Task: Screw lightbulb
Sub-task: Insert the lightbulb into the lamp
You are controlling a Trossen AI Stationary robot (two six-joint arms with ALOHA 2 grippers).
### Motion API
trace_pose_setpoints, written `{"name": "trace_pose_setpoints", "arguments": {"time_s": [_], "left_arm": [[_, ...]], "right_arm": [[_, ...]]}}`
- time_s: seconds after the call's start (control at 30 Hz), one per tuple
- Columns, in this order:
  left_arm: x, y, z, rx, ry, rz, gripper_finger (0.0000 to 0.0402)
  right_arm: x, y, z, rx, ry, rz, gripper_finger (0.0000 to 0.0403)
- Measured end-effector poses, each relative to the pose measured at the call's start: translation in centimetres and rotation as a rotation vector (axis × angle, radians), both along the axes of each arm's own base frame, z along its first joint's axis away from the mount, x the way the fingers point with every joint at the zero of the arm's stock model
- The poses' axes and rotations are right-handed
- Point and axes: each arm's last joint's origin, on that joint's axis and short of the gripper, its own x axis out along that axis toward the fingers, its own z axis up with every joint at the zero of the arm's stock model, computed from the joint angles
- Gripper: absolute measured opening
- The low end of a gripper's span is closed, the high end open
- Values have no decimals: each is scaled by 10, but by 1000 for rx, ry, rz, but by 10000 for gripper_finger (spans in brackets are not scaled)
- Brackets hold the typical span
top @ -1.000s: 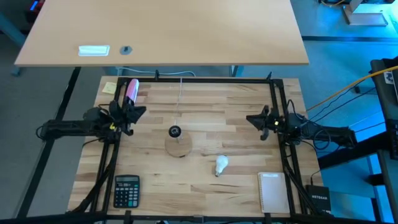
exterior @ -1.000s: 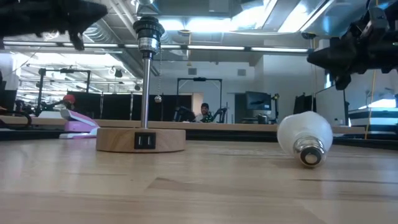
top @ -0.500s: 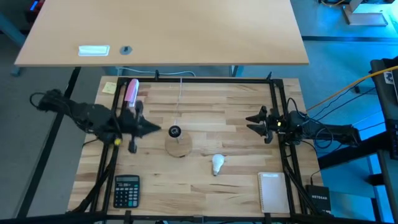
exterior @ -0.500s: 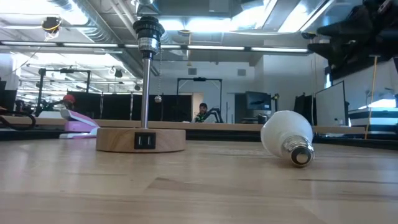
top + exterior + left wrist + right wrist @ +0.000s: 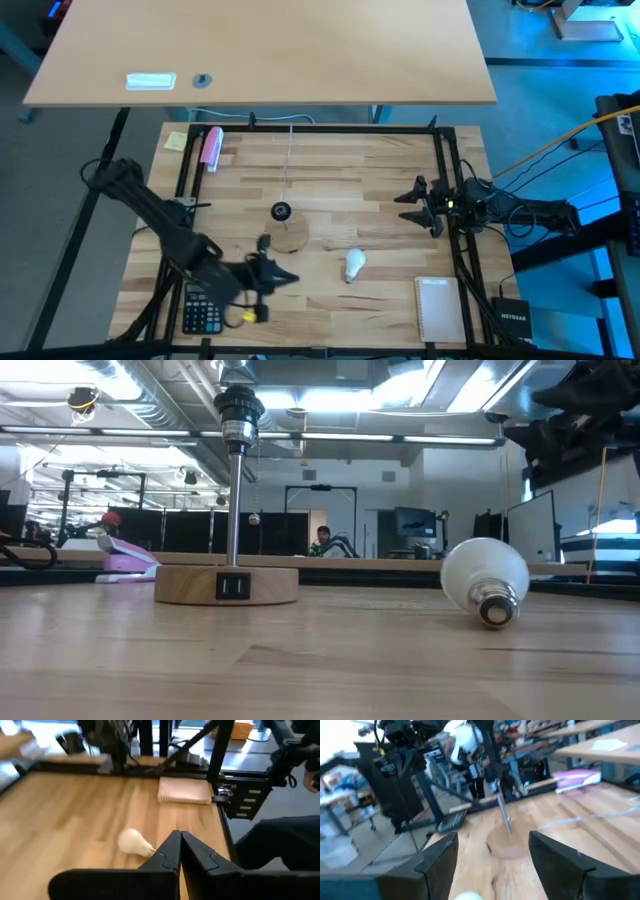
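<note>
The lightbulb (image 5: 355, 263) (image 5: 485, 574) (image 5: 132, 841), white with a silvery screw base, lies on its side on the wooden table, right of centre. The black socket (image 5: 281, 211) (image 5: 238, 412) stands upright on a thin post on its round wooden base (image 5: 288, 237) (image 5: 227, 584). My left gripper (image 5: 290, 278) (image 5: 179, 836) is shut and empty, above the table a little to the left of the bulb and pointing at it. My right gripper (image 5: 408, 195) (image 5: 492, 842) is open and empty at the table's right edge, facing the socket.
Partly under my left arm, a calculator (image 5: 203, 307) lies at the near left. A notepad (image 5: 437, 308) lies at the near right and a pink object (image 5: 211, 146) at the far left. Black frame rails (image 5: 445, 160) run along the sides. People sit far behind the table.
My left arm has swung from the table's left edge toward the near edge and the middle, ending close to the lightbulb with its fingers still shut. My right gripper has opened and stayed in place. The lightbulb has rocked a little where it lies.
</note>
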Motion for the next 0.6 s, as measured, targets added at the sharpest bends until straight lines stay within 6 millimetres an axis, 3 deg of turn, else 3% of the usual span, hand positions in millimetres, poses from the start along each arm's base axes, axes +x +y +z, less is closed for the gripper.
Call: {"name": "trace_pose_setpoints", "arguments": {"time_s": [0.13,0.27,0.6], "left_arm": [[22,-8,-19,-80,-32,44,0],[42,-4,-36,-156,-41,112,13],[82,-7,-90,-244,-19,137,168]], "right_arm": [[0,1,-4,-13,38,49,246],[0,2,-5,-43,37,65,246],[0,2,-6,-58,46,83,246]]}}
